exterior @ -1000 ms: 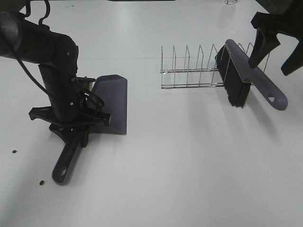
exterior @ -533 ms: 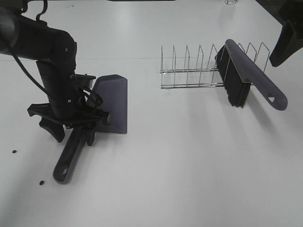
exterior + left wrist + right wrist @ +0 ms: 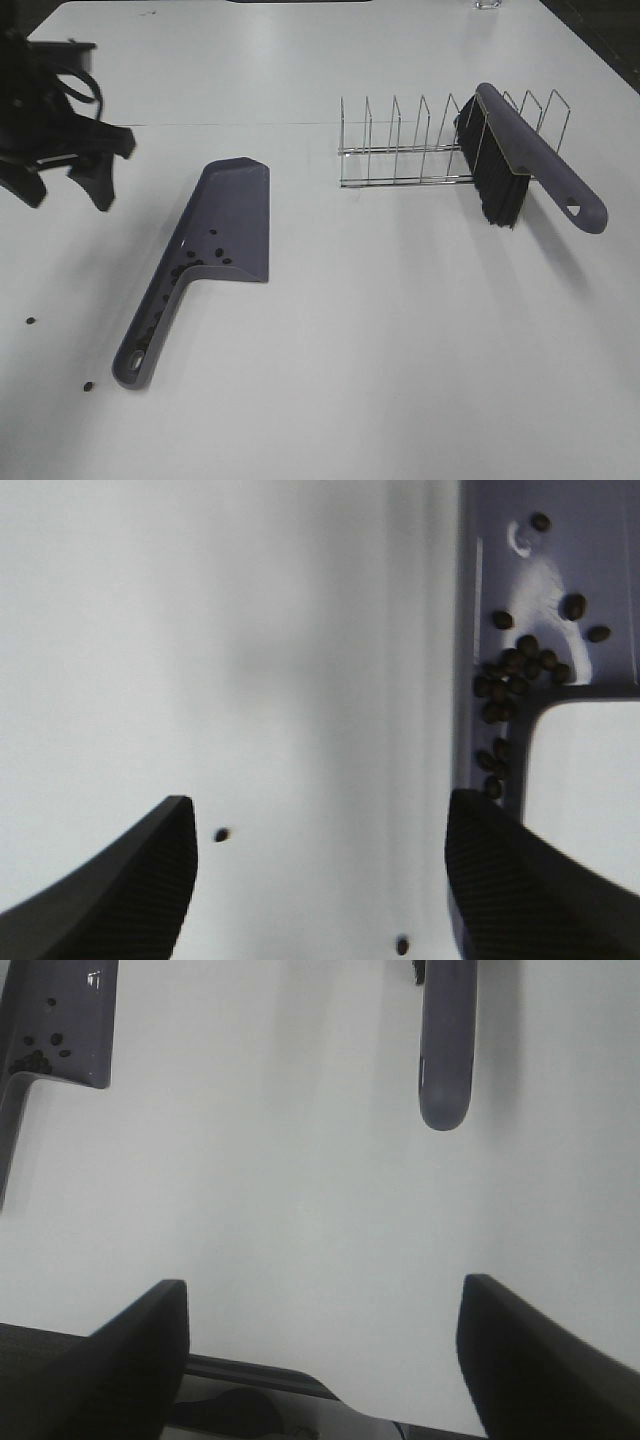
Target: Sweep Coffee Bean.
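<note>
**Operator:** While you check the left gripper (image 3: 320, 880), where do the beans sit relative to it?

**Manual:** You will find its jaws spread wide and holding nothing, raised above the white table (image 3: 400, 340). Most of the coffee bean (image 3: 515, 670) load lies off to one side of the jaws, clustered inside the dustpan (image 3: 232, 215) where the pan narrows into the handle. A few trail down the handle channel. In the left wrist view, one stray bean sits on the table just beside one fingertip (image 3: 130, 880), and another lies between the two fingertips. In the high view, two strays lie on the table near the handle's end.

**Operator:** Which way do the beans point?

**Manual:** You cannot read a shared heading; each bean is a small dark oval, and their long axes vary. The dustpan's long axis runs diagonally, scoop end away from the camera, handle end toward it. It is smooth grey-purple plastic with a flat tray and raised side walls.

**Operator:** And the right gripper (image 3: 320, 1360)?

**Manual:** Its ribbed black fingertips also stand wide apart, empty, with the rounded handle end of the brush (image 3: 530, 155) well ahead of them. The brush leans in a wire rack (image 3: 410, 150), black bristles downward.
</note>
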